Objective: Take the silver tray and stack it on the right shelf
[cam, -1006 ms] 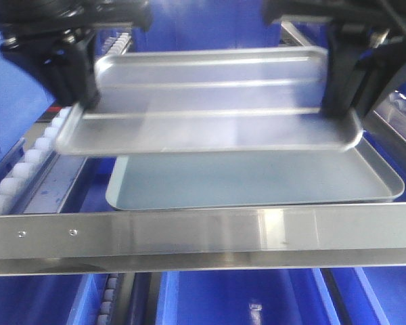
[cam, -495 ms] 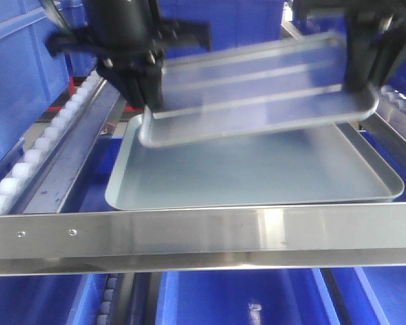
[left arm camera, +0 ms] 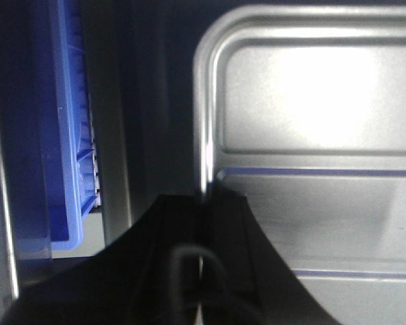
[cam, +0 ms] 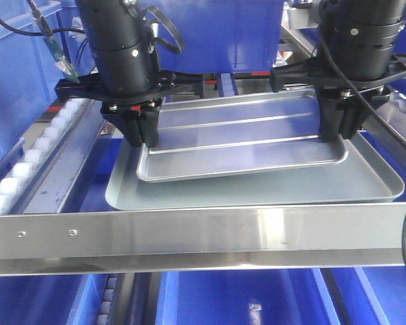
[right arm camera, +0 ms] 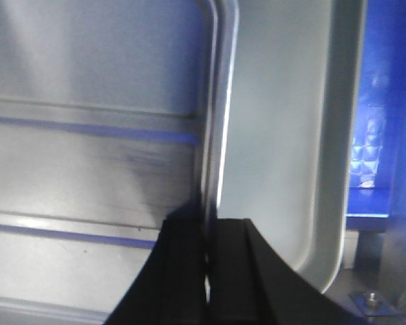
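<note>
Silver tray: here it is, the silver tray (cam: 243,139), sitting low over the larger grey tray (cam: 365,183), my two tools on its short ends. Two long ridges run across its shiny bottom. Its near edge is still a little above the grey tray; from the front view I cannot tell if the far edge touches.

Left tool: my left tool (cam: 141,139) comes down at a slant on the tray's left end. In the left wrist view the black fingers (left arm camera: 183,244) are closed tight on the raised rim (left arm camera: 204,122), one finger inside the tray and one outside.

Right tool: my right tool (cam: 337,132) clamps the right end the same way. The right wrist view shows its fingers (right arm camera: 220,271) pinched on the rim, with the grey tray's smooth floor just beyond.

Grey tray: lying flat on the right shelf (cam: 203,233), wider than the silver tray on the near, left and right sides.

Right shelf: the front crossbar runs across the foreground, two small holes (cam: 47,233) near its left end. A row of white wheels (cam: 34,159) lines the left rail; a few more show at the right edge (cam: 402,105).

Surroundings: blue bins (cam: 216,40) behind and blue crates (cam: 243,298) under the shelf.
</note>
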Robot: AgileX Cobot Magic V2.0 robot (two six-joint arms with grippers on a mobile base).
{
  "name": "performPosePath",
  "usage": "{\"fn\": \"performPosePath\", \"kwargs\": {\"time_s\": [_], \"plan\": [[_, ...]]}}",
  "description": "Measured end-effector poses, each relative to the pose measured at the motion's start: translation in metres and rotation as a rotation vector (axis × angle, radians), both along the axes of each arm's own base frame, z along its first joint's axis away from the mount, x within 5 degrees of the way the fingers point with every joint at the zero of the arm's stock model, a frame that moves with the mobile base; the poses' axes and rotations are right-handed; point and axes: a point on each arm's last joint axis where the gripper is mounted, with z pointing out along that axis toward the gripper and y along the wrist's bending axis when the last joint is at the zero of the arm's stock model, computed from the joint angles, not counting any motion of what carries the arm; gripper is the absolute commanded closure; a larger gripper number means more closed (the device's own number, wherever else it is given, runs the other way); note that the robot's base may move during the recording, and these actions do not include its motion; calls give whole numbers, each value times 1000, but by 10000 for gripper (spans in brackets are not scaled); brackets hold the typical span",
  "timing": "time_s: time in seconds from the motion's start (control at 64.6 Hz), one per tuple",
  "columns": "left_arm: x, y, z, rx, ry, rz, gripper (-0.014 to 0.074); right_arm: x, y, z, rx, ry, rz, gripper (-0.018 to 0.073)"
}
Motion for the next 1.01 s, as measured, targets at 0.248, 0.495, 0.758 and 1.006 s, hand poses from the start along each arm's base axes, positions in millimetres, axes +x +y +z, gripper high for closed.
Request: {"fn": "performPosePath", "kwargs": {"time_s": [0.248, 0.495, 0.758, 1.006], "plan": [[0, -2, 1, -21, 6, -2, 194, 5, 1, 14, -4, -24, 6, -9], [-1, -1, 3, -10, 22, 2, 183, 5, 0, 20, -16, -23, 2, -34], [-20, 3, 50, 32, -28, -63, 407, -12, -7, 53, 0, -76, -8, 298], [-87, 13, 105, 118, -180, -214, 687, -50, -21, 97, 32, -174, -16, 505]]}}
